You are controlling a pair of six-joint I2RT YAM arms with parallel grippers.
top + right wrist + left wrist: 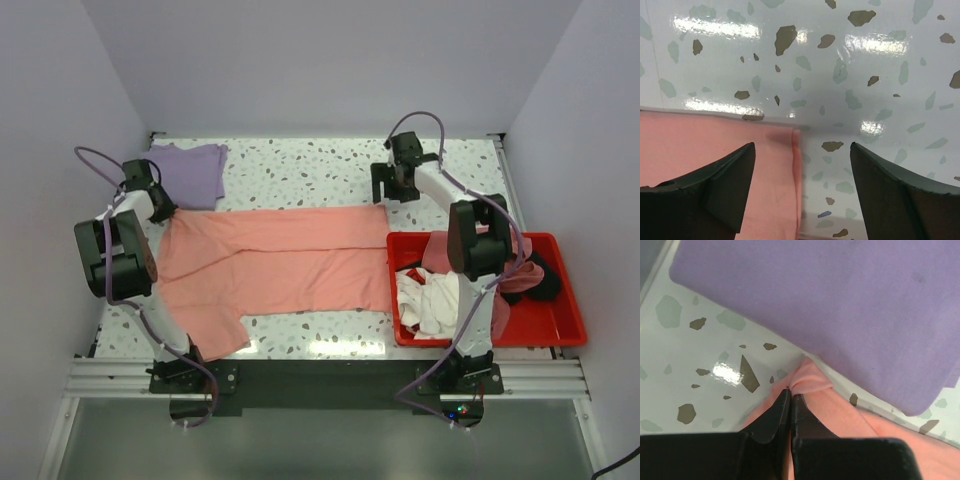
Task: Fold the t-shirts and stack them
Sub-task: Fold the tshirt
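Table [300, 165]: lavender tee [190, 170] folded, 10 o'clock; salmon tee [290, 260] unfolded, left gripper [789, 392] pinching its corner, right gripper [801, 146] wide; tees [425, 305] in red bin [540, 340], 4 o'clock, pending.

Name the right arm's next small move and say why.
Probably lower the right gripper and close it on the salmon-pink t-shirt's corner. Its jaws stand open astride that edge, gripping nothing, while the left gripper is shut on the shirt's other far corner, beside the lavender t-shirt.
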